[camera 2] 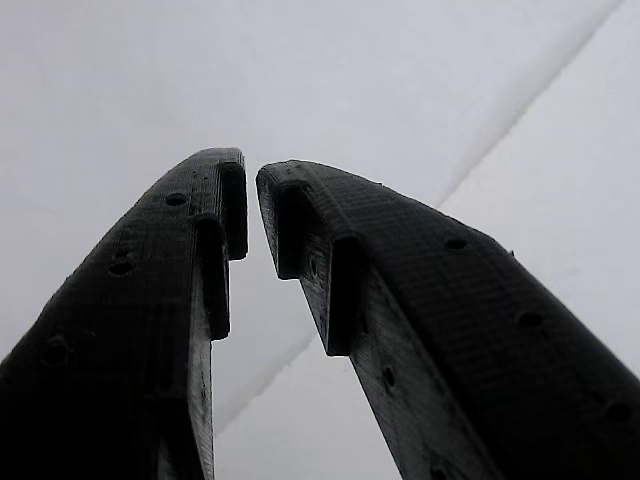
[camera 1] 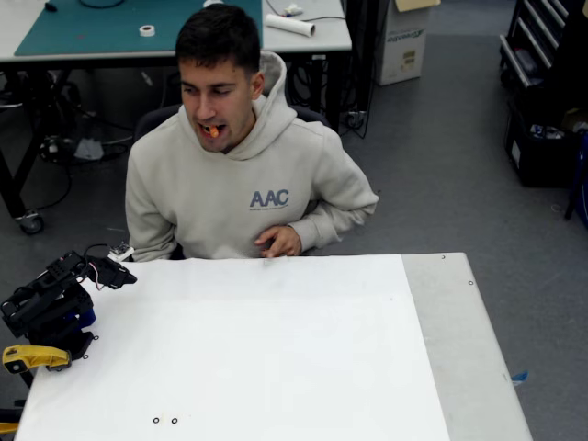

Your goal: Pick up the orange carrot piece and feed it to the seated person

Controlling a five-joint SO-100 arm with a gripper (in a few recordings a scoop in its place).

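Observation:
The seated person (camera 1: 230,184) sits behind the far edge of the table in the fixed view, mouth open. The orange carrot piece (camera 1: 213,131) is between his lips. His hand (camera 1: 278,242) rests at the table's far edge. My black arm is folded at the table's left edge, with my gripper (camera 1: 112,272) pointing right, well below and left of his face. In the wrist view my gripper (camera 2: 250,175) has its fingertips almost touching, shut, with nothing between them and white table surface behind.
A white sheet (camera 1: 276,349) covers most of the table, with a bare grey strip (camera 1: 459,340) on the right. A yellow handle (camera 1: 32,356) lies beside my arm's base. Behind the person stands a desk with a green mat (camera 1: 101,28).

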